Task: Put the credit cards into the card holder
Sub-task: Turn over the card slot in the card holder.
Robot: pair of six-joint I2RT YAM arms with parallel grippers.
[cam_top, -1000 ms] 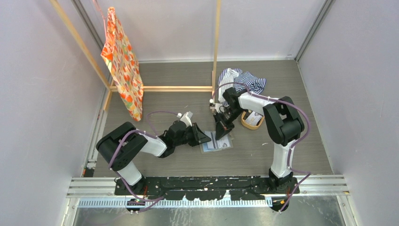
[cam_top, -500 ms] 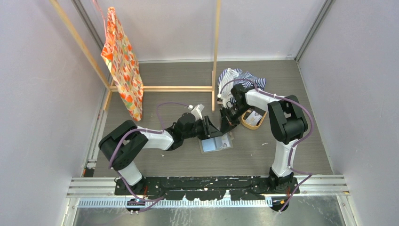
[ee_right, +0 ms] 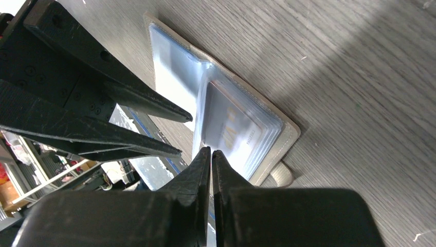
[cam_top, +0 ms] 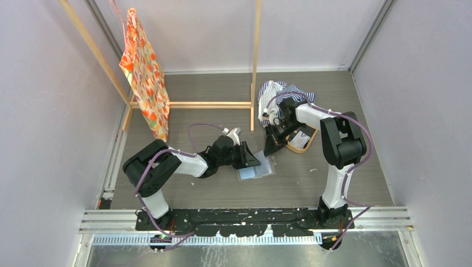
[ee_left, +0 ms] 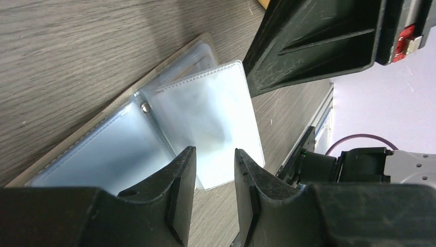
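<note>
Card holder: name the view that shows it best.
Right wrist: the card holder lies open, showing clear sleeves, a card inside, taupe edge and tab. Left wrist shows mainly the sleeves and snap. Top view shows it small, partly under the left pincer.

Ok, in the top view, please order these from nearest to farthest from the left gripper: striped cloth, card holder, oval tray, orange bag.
Measured from the left gripper:
1. card holder, lying open just beneath it.
2. oval tray, to its right and slightly further back.
3. striped cloth, at the back, beyond the tray.
4. orange bag, hanging at the far back left.
</note>
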